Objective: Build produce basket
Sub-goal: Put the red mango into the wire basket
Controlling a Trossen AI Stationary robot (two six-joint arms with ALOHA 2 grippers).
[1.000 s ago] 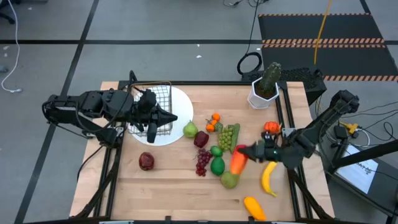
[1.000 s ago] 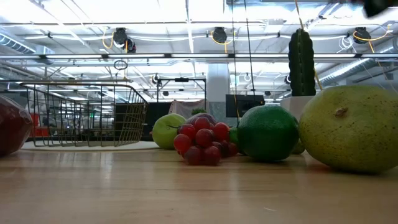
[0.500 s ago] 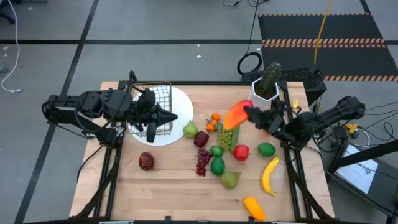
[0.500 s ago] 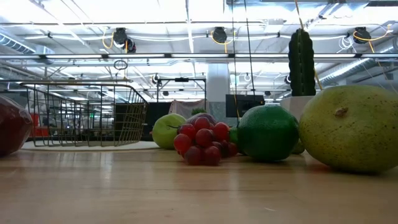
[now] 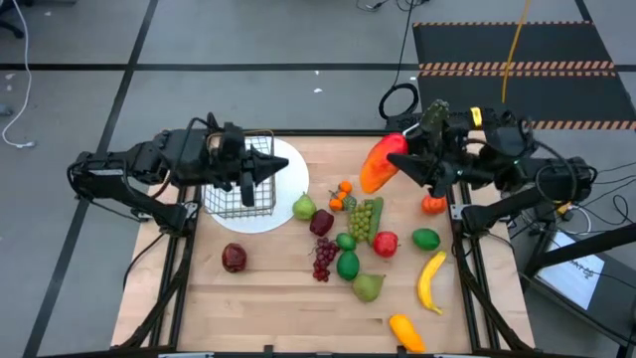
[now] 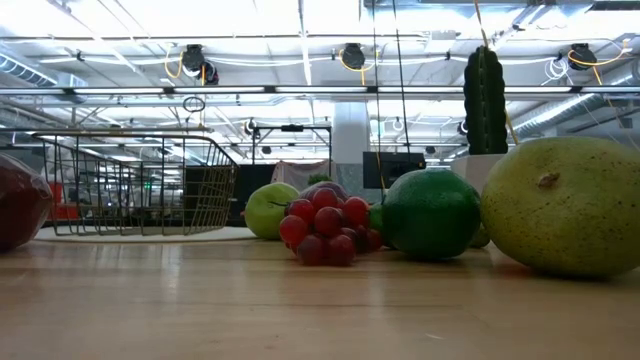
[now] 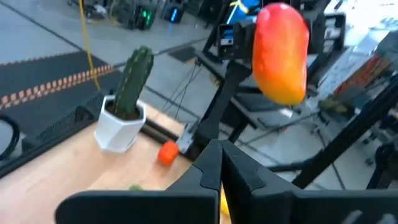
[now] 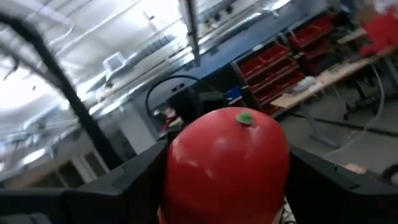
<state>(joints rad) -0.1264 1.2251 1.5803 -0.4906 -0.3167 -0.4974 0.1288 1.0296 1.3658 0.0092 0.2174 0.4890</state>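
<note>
Mango point(image 5: 379, 164): red at one end, shading to orange-yellow at the other, smooth skin, small green stem dot on the red end. Held in the air over the table's far right part, just beside the cactus pot point(image 5: 420, 151). Right gripper point(image 5: 401, 164) clamped on its red end. Long axis runs from the gripper toward the table's middle, orange end leading and lower.

Basket point(image 5: 240, 177): dark wire mesh, upright on white plate point(image 5: 288, 189), far left. Nothing in it. Left gripper point(image 5: 276, 168) over the basket's right edge, fingers together, holding nothing.

Loose on the table: green pear point(image 5: 303, 208), small oranges point(image 5: 342, 194), green grapes point(image 5: 364, 218), red grapes point(image 5: 324, 259), limes point(image 5: 347, 265), apple point(image 5: 386, 243), banana point(image 5: 429, 281), dark apple point(image 5: 234, 258) alone at left.
</note>
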